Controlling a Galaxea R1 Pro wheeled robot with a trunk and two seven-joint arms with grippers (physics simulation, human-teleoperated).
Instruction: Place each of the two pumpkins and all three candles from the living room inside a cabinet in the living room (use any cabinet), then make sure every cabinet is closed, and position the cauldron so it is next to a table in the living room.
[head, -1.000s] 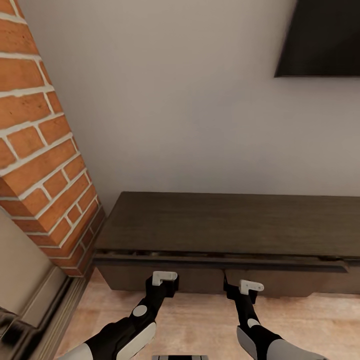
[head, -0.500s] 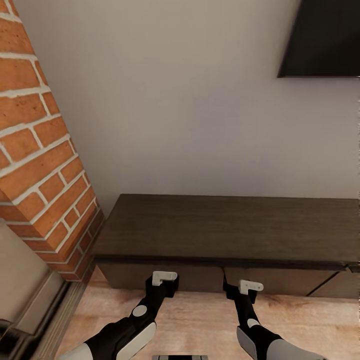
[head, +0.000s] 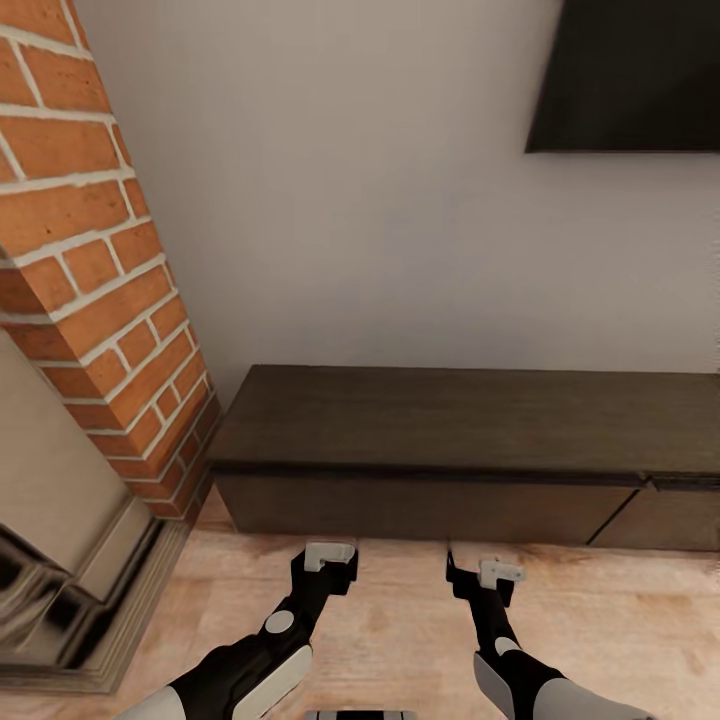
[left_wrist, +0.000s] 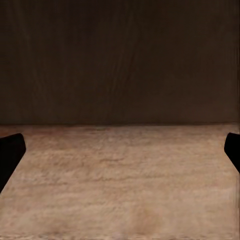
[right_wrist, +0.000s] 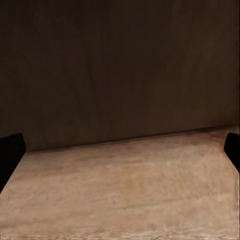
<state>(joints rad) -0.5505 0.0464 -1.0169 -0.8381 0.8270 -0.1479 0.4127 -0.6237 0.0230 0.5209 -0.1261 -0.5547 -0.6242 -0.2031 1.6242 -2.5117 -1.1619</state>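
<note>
The cabinet (head: 470, 450) stands straight ahead of both my grippers, against the pale wall (head: 350, 200), and its drawer fronts look flush and closed along the face I can see; at the far right end there is a seam where another front begins. Its dark wood top is bare. Through my left wrist camera the cabinet's (left_wrist: 120, 60) front rises just past the fingertips, with a strip of floor (left_wrist: 120, 180) between us, and the right wrist camera gives much the same: the cabinet's (right_wrist: 120, 65) dark front ahead, floor (right_wrist: 120, 190) below.

My left gripper (head: 330, 570) hangs low over the wooden floor (head: 600, 640), near the cabinet but not touching it. Its fingers (left_wrist: 10, 155) sit at the far edges of the wrist picture, spread wide with nothing between them. My right gripper (head: 495, 578) is beside it, also short of the cabinet, spread just as wide and holding nothing.

Off to my left the brick fireplace (head: 90, 280) stands beside the cabinet's end. Up on the wall to my right hangs a dark screen (head: 630, 75).
</note>
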